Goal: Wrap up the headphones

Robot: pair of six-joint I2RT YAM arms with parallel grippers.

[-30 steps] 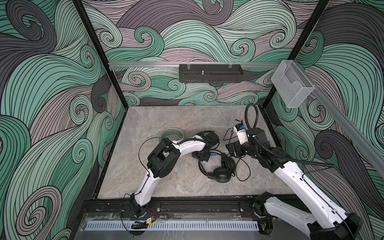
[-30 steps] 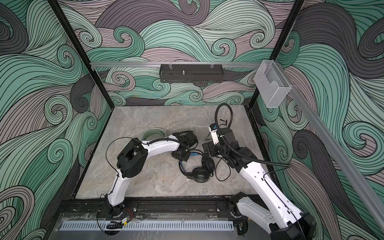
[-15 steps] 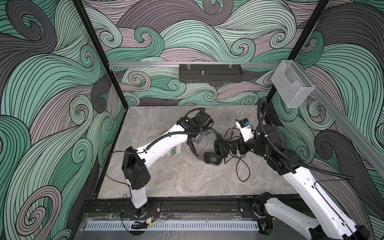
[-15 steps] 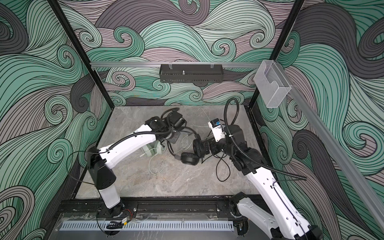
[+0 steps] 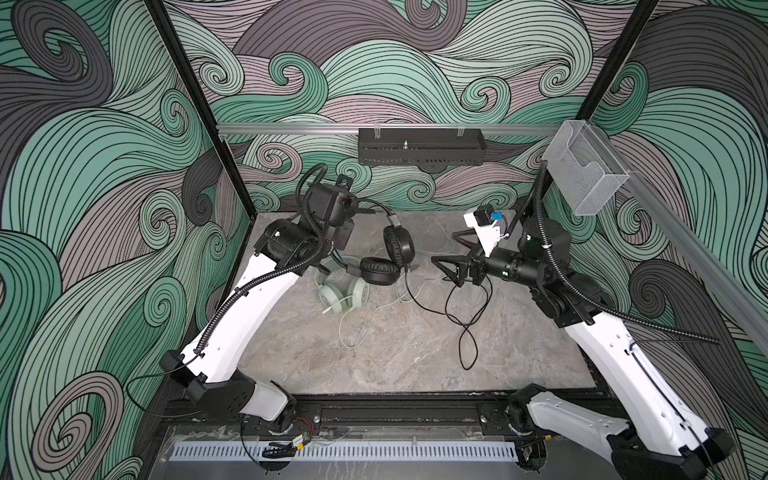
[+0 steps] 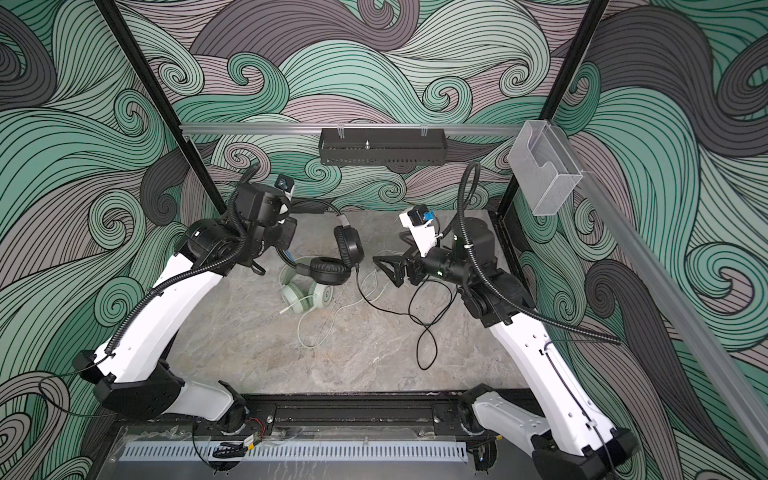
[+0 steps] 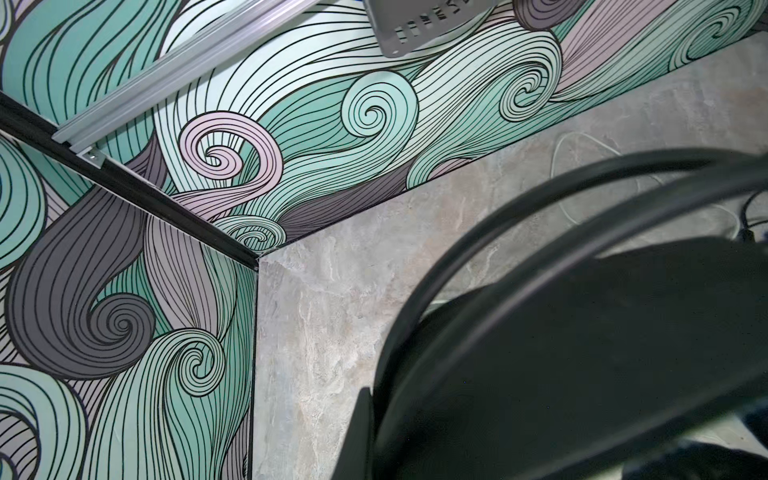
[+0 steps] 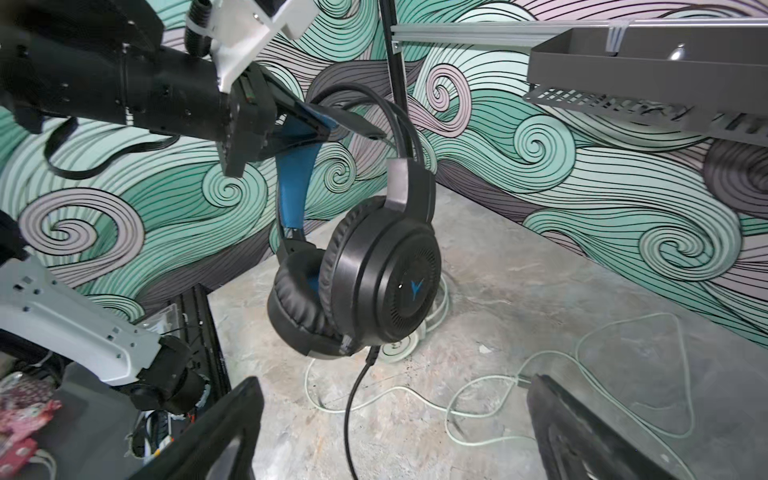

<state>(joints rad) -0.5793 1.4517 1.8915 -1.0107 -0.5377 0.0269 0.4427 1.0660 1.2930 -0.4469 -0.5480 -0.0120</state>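
1. The left gripper is closed tight on the blue-lined headband of the black headset, which hangs in the air above the table.
2. Its black cable goes down onto the table.
3. The mint-green headset lies on the table below it, with its white cable loose.
4. The right gripper is wide open, holds nothing and points at the black headset.

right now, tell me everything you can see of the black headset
The black headset hangs in the air from the left gripper, jaws shut on its blue inner band. Two thin black arches and a grey yoke carry round cups: matte plastic shells, one with a blue logo, leather-like cushions. Its black cable drops from one cup to the marbled table and loops there. The open right gripper faces it, apart.
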